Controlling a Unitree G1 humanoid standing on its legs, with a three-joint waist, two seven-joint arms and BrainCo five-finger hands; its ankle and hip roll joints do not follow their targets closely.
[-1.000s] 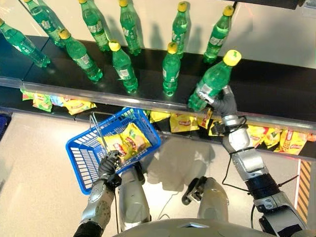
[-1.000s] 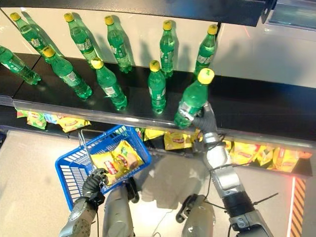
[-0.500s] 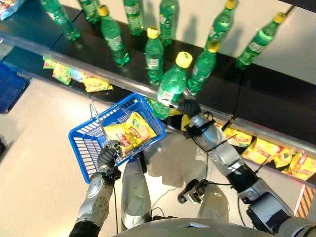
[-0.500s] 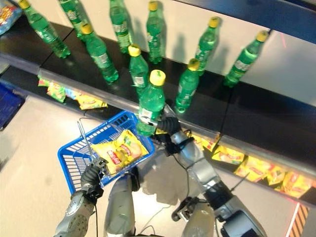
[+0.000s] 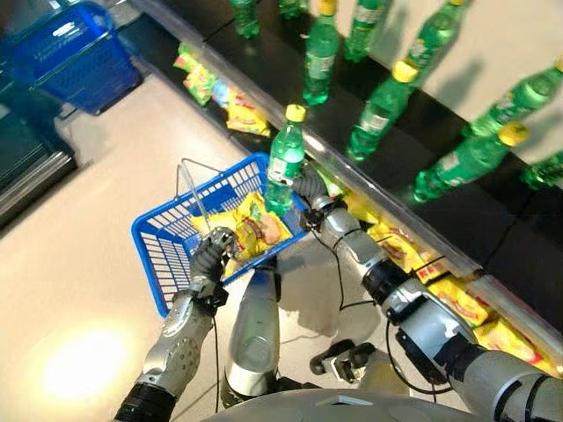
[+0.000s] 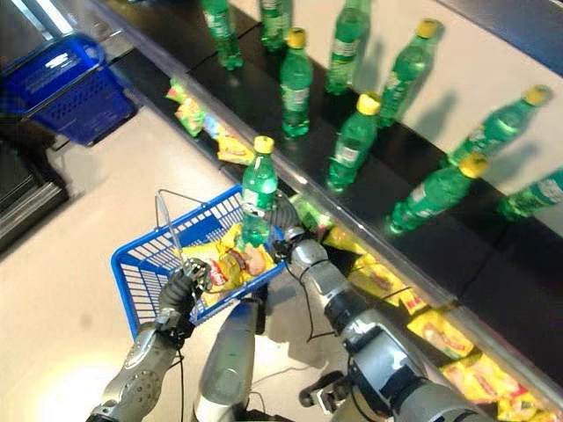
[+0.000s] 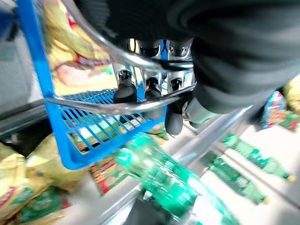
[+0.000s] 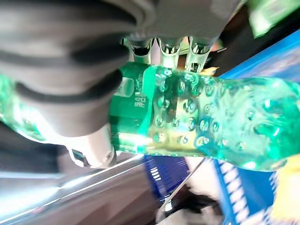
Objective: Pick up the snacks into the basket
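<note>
My left hand curls round the wire handle of the blue basket, where yellow snack bags already lie. Just past it, my right hand is wrapped round a green bottle, upright, its base over the basket's far corner. More snacks line the shelf beyond.

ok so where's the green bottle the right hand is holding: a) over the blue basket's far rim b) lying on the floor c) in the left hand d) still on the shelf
a: the right hand has its fingers curled round the green bottle, held upright with its base over the far rim of the blue basket, whose handle the left hand grips.
</note>
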